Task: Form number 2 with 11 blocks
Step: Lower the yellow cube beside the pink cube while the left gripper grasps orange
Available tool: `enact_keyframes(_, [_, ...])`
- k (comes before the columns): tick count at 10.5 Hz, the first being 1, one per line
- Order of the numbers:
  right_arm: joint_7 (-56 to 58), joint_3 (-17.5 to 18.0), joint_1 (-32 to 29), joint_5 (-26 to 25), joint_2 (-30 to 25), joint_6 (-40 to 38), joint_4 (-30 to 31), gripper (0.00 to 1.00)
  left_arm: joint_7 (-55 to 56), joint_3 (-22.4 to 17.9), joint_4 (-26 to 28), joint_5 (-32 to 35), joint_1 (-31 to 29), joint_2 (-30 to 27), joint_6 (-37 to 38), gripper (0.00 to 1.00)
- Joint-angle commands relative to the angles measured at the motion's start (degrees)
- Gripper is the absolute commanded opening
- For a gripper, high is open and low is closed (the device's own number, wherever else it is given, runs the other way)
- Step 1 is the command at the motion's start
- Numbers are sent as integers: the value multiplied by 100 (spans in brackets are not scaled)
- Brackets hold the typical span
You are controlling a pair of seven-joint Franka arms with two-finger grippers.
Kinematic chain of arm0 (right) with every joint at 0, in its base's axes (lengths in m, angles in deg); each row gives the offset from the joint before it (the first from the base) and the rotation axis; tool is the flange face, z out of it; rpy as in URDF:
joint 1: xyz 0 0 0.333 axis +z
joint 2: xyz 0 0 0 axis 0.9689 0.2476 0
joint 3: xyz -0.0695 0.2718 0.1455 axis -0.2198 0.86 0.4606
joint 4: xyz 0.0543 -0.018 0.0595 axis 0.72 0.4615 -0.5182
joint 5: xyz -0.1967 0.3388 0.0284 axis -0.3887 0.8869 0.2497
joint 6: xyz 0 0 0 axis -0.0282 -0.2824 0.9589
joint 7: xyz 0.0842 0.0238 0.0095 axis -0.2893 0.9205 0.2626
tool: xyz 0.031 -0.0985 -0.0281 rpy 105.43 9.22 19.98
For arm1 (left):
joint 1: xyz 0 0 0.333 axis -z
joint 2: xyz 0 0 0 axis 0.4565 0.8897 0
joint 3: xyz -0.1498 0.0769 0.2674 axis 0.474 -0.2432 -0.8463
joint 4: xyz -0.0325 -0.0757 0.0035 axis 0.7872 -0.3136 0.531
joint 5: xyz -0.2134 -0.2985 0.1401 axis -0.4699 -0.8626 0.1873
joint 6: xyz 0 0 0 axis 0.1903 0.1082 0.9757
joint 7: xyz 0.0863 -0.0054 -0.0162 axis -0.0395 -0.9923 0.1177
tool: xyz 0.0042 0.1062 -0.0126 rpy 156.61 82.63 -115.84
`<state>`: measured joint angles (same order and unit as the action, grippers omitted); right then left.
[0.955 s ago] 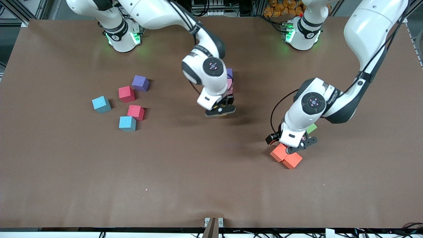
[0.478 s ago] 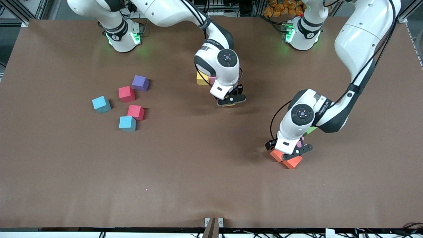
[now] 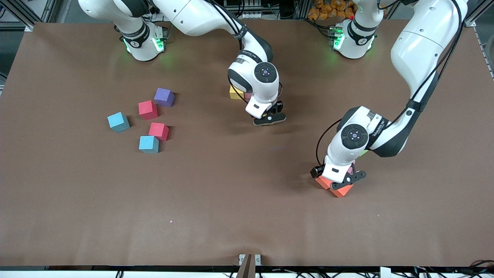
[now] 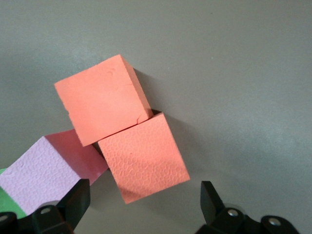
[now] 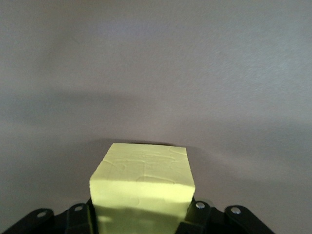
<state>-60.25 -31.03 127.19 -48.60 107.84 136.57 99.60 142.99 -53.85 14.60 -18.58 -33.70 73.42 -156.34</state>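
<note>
Placement comes first. My right gripper (image 3: 269, 117) pinches a yellow cube (image 5: 142, 187) between its fingers, low over bare table near the centre. A second yellow (image 3: 235, 92) sits on the table at about 10 o'clock from it, with a pink sliver (image 3: 248, 95) touching that yellow; the wrist hides the rest. I judge this patch to be the start of the 2, so I want the held cube lowered flat. Its faces should be square to the cubes already down, and it should slide flush before I let go. A crooked edge there would throw off every later cube.

My left gripper (image 3: 340, 182) is spread, its fingers (image 4: 73, 202) straddling the nearer of two orange cubes (image 4: 144, 163) at 4 o'clock on the table. That cube touches the other orange (image 4: 100, 97) along most of a side and sits against a pink cube (image 4: 44, 175), with green (image 4: 6, 204) just past it. The orange sits twisted between the jaws, so I'd turn the wrist until the pads meet flat faces. I'd then drop straight down so the finger by the pink slips between them without shoving it.

Five loose cubes wait at 9 o'clock: purple (image 3: 164, 97), red (image 3: 148, 109), another pink (image 3: 159, 131) and two blues (image 3: 117, 121).
</note>
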Motion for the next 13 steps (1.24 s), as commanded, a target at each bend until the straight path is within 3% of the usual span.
enact_keyframes(1, [-89,146,-28,18,18,186,143,29,67,-34,-244,53,118,157,102,100])
enact_keyframes(7, [-159,146,7,-17,53,186,240,30,-3,-95,-306,115,118,289,93,100])
enact_keyframes(8, [-159,146,16,-17,53,186,275,38,58,-147,-315,115,187,298,85,100])
enact_keyframes(11, [-168,146,7,-34,158,230,275,49,-3,-236,-367,115,215,341,67,100])
enact_keyframes(13, [-168,146,7,-8,150,221,266,75,14,-253,-437,123,215,411,58,100])
